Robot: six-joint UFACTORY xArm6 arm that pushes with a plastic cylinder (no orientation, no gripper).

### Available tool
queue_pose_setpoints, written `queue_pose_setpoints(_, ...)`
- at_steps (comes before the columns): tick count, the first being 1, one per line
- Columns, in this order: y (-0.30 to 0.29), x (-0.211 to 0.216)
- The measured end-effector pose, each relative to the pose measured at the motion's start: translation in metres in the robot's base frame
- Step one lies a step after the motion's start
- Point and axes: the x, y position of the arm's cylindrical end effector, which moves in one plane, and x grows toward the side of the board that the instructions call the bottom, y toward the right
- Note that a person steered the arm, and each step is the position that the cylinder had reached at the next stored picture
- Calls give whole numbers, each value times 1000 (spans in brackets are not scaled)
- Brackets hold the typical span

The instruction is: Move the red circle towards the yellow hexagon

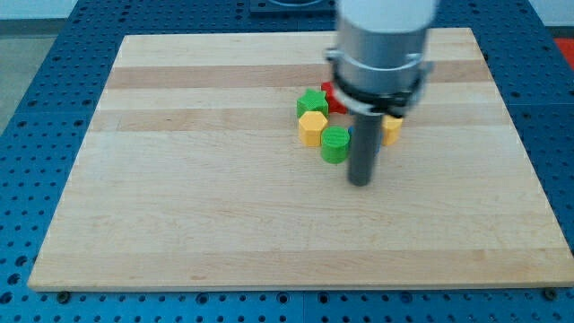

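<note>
Your end effector is a plain dark rod with no jaws to release or clench, so it is grasping nothing; my tip (360, 183) is resting on the bench (179, 215) just below and to the right of the green cylinder (335, 144), close beside it, though you cannot tell whether the two are touching. Looking outward from the tip, you are seeing the green cylinder sitting against the lower right side of the yellow hexagon (312, 127), and the green star-shaped block (311, 101) lying directly above that hexagon, touching or nearly touching it. The red circle (333, 97) is showing only as a small red patch at the top right of the cluster, beside the green star; the grey body of the arm (381, 45) is covering most of it, so its outline cannot be confirmed from this view. It is lying near the yellow hexagon, above and to the right of it. A second yellow block (392, 128) is peeking out on the right side of the rod, its shape largely hidden. The whole cluster is sitting in the upper middle of the pale wooden bench, which is lying on a blue perforated surface (36, 72).
</note>
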Motion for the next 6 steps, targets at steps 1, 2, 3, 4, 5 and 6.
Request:
queue_pose_setpoints(1,56,-17)
queue_pose_setpoints(2,69,-59)
queue_pose_setpoints(3,65,-98)
queue_pose_setpoints(4,37,-112)
queue_pose_setpoints(5,-5,-112)
queue_pose_setpoints(6,-18,-102)
